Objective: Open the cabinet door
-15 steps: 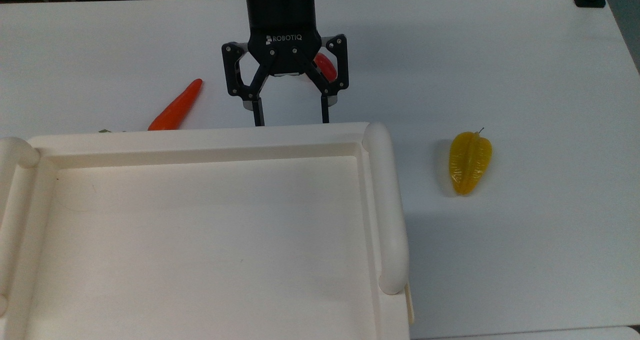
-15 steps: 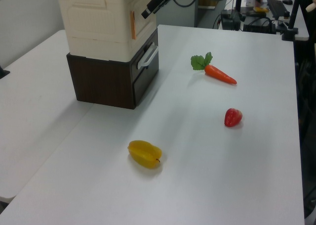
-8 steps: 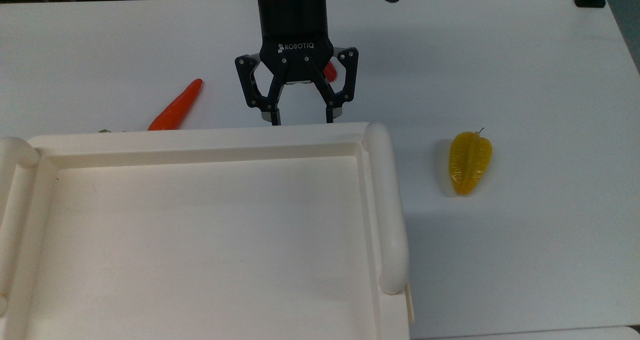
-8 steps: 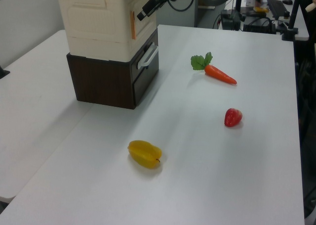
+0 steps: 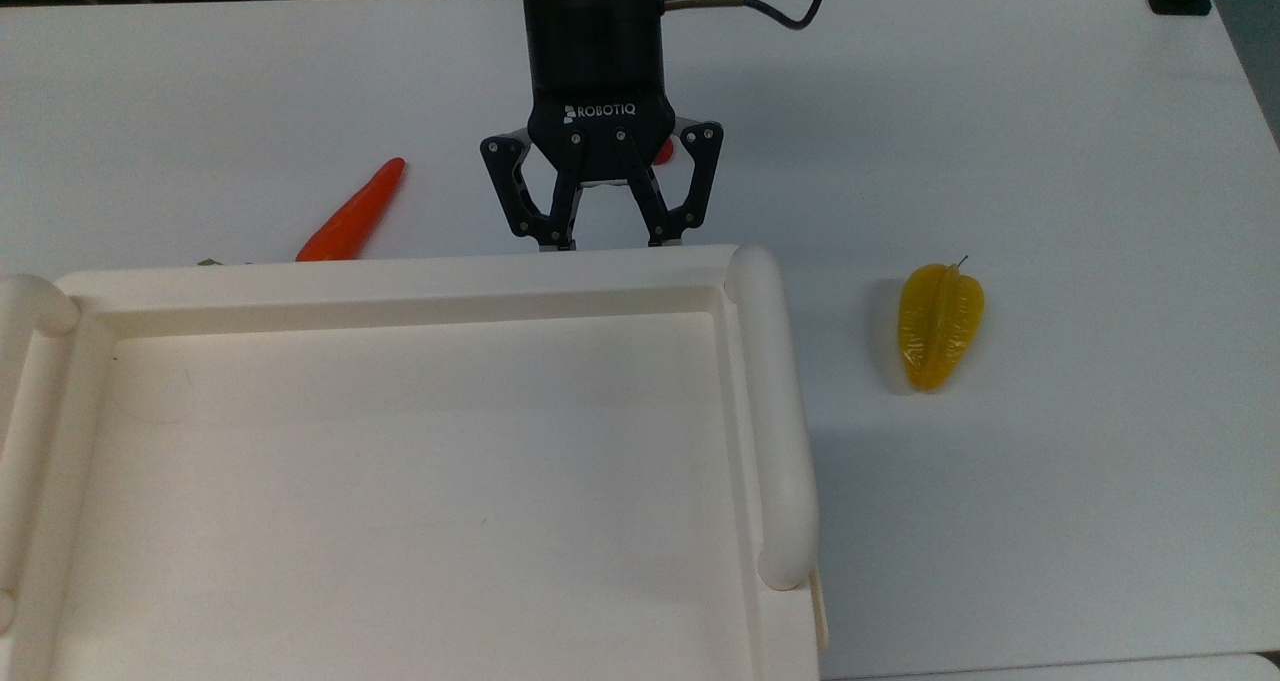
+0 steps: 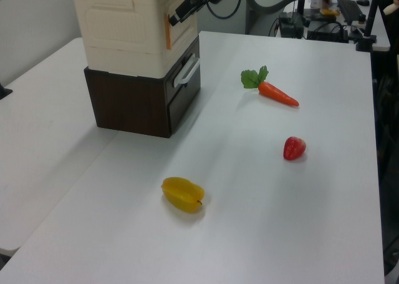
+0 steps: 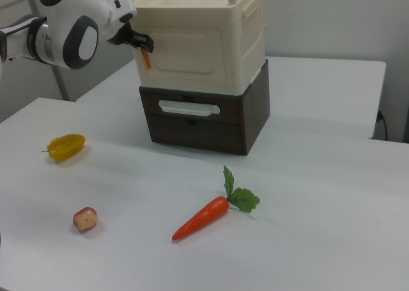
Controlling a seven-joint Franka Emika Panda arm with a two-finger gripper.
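My gripper (image 5: 603,245) is spread open at the upper front edge of the cream cabinet (image 7: 198,41), whose cabinet door (image 7: 192,57) is shut, so I should ease onto its handle edge squarely before closing and pulling outward

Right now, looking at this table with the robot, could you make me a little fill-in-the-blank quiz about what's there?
1. The cream plastic cabinet sits on top of a dark ____ drawer unit.
2. The orange toy carrot has ____ leaves.
3. The yellow ridged toy fruit lies on the ____ table.
4. The black gripper has its jaws ____.

Missing words: brown; green; white; open
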